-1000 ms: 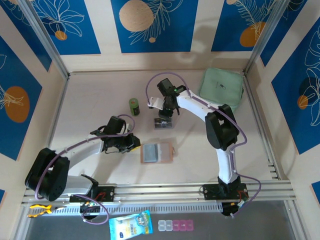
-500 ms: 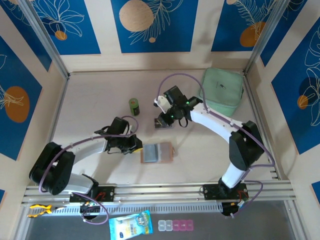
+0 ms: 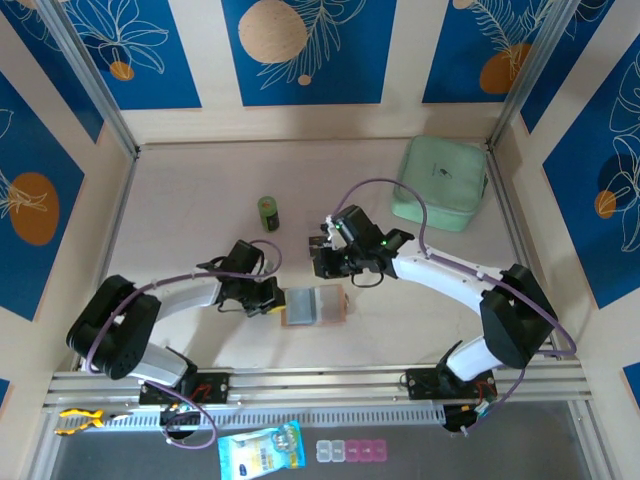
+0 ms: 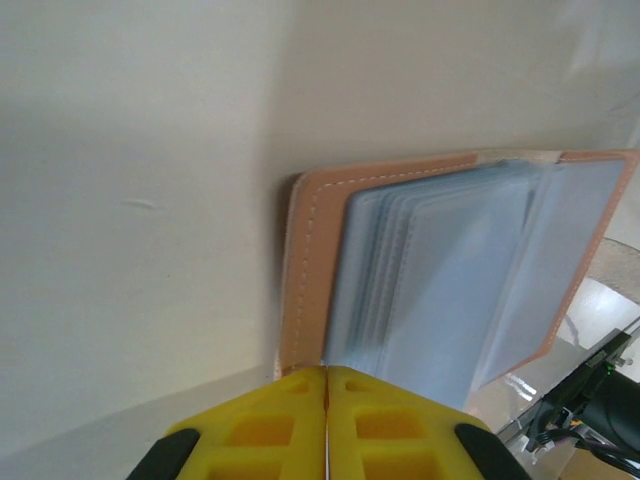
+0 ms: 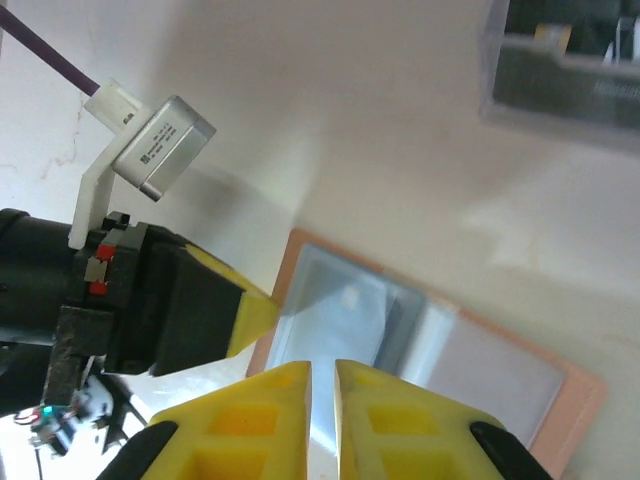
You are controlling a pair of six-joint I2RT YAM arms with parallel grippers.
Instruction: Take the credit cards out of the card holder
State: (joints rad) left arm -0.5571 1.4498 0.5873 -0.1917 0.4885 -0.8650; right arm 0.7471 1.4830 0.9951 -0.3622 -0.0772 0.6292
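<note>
Left gripper (image 4: 326, 376): yellow fingers pressed flat together, tips touching the near edge of the small folding card holder of tan-pink leather (image 4: 305, 250). The holder lies open on the pale table (image 4: 130, 200) just ahead of them, its grey translucent pocket sleeves (image 4: 440, 280) fanned out; whether leather is caught between the fingers cannot be told. Right gripper (image 5: 322, 375): fingers a narrow slit apart with nothing between them, poised over the holder's sleeves, with a clear plastic box (image 5: 560, 60) holding something dark farther ahead, apart from the holder.
</note>
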